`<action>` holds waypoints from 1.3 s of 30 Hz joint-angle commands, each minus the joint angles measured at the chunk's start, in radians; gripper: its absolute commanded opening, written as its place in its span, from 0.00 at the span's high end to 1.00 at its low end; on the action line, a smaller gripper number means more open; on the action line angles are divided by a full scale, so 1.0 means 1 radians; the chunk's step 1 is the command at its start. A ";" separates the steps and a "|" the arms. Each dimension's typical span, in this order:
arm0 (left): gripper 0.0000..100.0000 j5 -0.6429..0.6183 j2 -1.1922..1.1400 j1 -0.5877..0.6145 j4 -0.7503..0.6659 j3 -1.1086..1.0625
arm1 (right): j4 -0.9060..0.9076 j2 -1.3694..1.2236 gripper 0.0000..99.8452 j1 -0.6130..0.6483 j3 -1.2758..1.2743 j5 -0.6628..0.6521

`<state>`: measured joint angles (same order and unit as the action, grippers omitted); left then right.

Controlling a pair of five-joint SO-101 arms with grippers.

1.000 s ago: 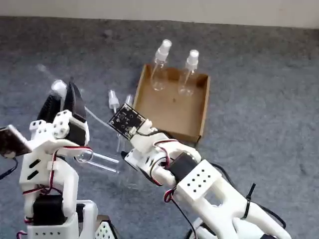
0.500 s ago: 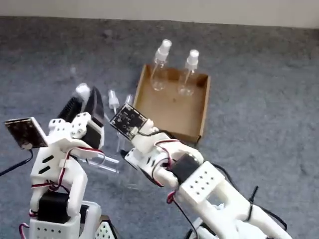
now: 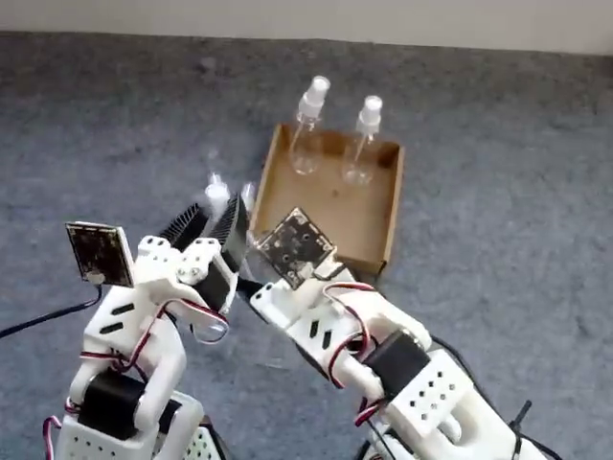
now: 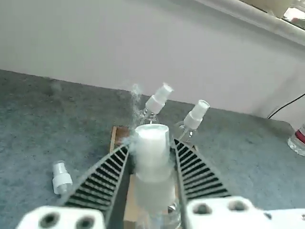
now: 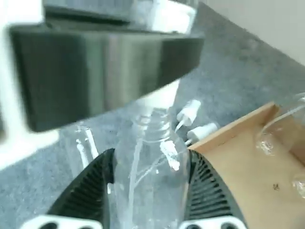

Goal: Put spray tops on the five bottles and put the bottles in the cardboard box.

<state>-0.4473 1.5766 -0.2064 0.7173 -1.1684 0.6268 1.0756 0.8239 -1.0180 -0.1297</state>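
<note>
Currently my left gripper (image 4: 151, 146) has its jaws clamped on a white spray top (image 4: 152, 131), held right over the neck of a clear bottle (image 5: 148, 191). My right gripper (image 5: 148, 158) holds that bottle, jaws tight on its body. Whether top and neck touch, I cannot tell. Beyond them sits the cardboard box (image 3: 330, 225), with two capped bottles (image 3: 306, 134) standing inside at its far wall. Two loose spray tops lie on the grey carpet (image 3: 498, 192).

The spray top (image 4: 152, 167) in the left gripper (image 4: 151, 145) is blurred. The bottle (image 5: 150, 162) loses its base at the edge, and the cardboard box (image 5: 238, 152) is also cut off there.
</note>
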 commanded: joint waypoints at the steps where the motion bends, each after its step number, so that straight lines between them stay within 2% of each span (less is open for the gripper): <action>1: 1.00 0.017 0.012 -0.019 0.017 0.004 | -0.074 0.027 1.00 -0.070 0.004 0.012; 9: 1.00 0.083 0.004 -0.102 0.032 0.002 | -0.074 0.028 1.00 -0.084 0.002 0.012; 16: 1.00 0.104 0.002 -0.105 0.032 0.002 | -0.079 0.035 1.00 -0.021 -0.074 0.015; 30: 1.00 0.118 0.002 -0.114 0.037 -0.028 | -0.102 0.027 1.00 -0.070 -0.045 0.017; 36: 1.00 0.181 0.001 -0.213 0.031 -0.067 | -0.108 0.027 1.00 -0.082 -0.039 0.017; 39: 1.00 0.183 0.001 -0.222 0.031 -0.068 | -0.108 0.027 1.00 -0.081 -0.039 0.017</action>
<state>-0.2816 1.5934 -0.3859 0.7465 -1.2344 0.5531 1.0833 0.7564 -1.1070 -0.1204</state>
